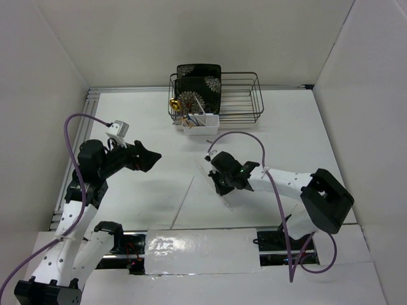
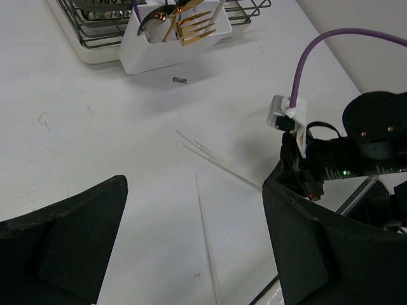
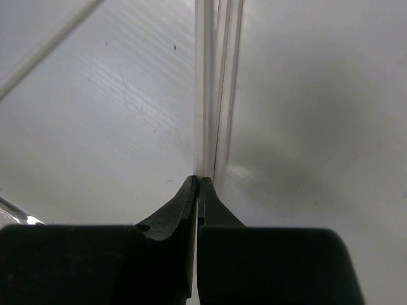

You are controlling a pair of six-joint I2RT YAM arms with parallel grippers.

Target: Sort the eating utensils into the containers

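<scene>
Chopsticks are the pieces left out on the worktop (image 1: 292, 140). The right end effector (image 3: 198, 184) has its fingers pressed together partway along one pale chopstick (image 3: 206, 95), low against the surface. The thin stick runs straight away from the tips, pinched partway along its length. Whether one stick or a pair sits in that pinch I cannot tell from the wrist view. A second chopstick (image 2: 205, 235) lies loose just to the left, apart from the first. The left end effector (image 2: 194, 183) hovers over the left-centre with fingers wide apart and nothing between them, seemingly parked out of the way. At the far side the white caddy (image 1: 201, 123) stands against the front of the wire rack (image 1: 241, 95), with a gold fork (image 2: 194, 28) already upright inside, so the sorting looks well along. The next move calls for lifting the stick cleanly and carrying it to the caddy.
</scene>
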